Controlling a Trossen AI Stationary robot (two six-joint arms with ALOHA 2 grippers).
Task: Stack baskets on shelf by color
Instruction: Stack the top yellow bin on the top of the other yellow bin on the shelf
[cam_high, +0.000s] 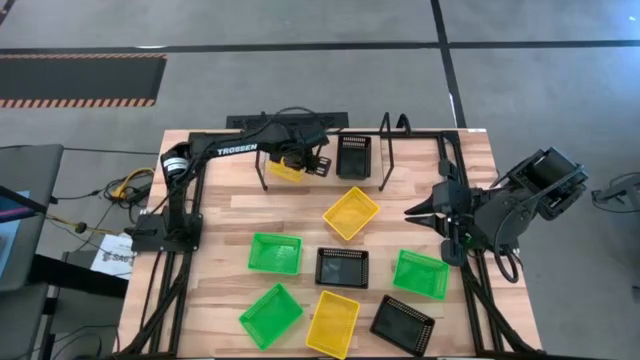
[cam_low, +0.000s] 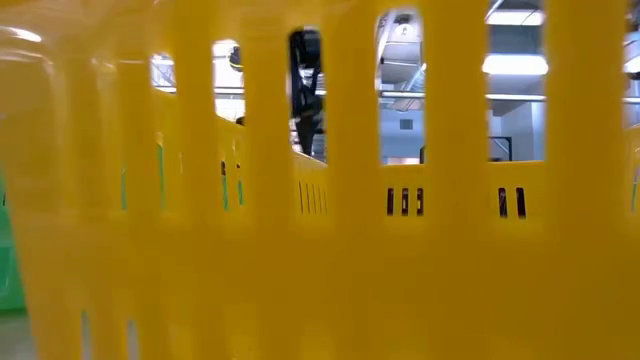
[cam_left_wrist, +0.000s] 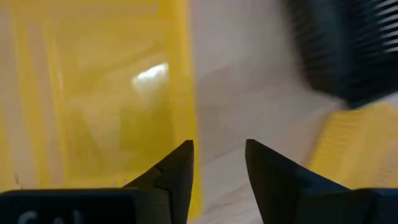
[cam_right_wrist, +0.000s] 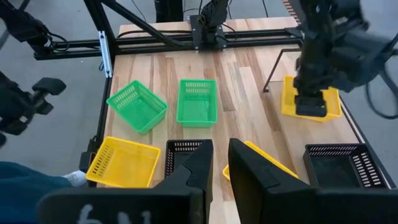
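- Left hand (cam_high: 300, 163), dark fingers parted narrowly, poised over a yellow slotted plastic basket (cam_high: 285, 168) on the thin black wire shelf (cam_high: 322, 150).
- Right hand (cam_high: 412, 212) narrowly parted, empty, above the pale wood-plank counter (cam_high: 230, 215).
- Eight more mesh baskets spread across planks.

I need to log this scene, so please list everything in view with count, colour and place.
Yellow baskets: three; one on the shelf under the left gripper, one mid-table, one at the near edge.
Black baskets: three; one on the shelf, one mid-table, one near the right corner.
Green baskets: three; one left of centre, one near left, one on the right.
Shelf: one, black wire, along the far side of the table.
Table: one, light wood.
Left gripper: over the shelf's yellow basket, fingers apart, holding nothing.
Right gripper: waiting at the table's right side, empty.
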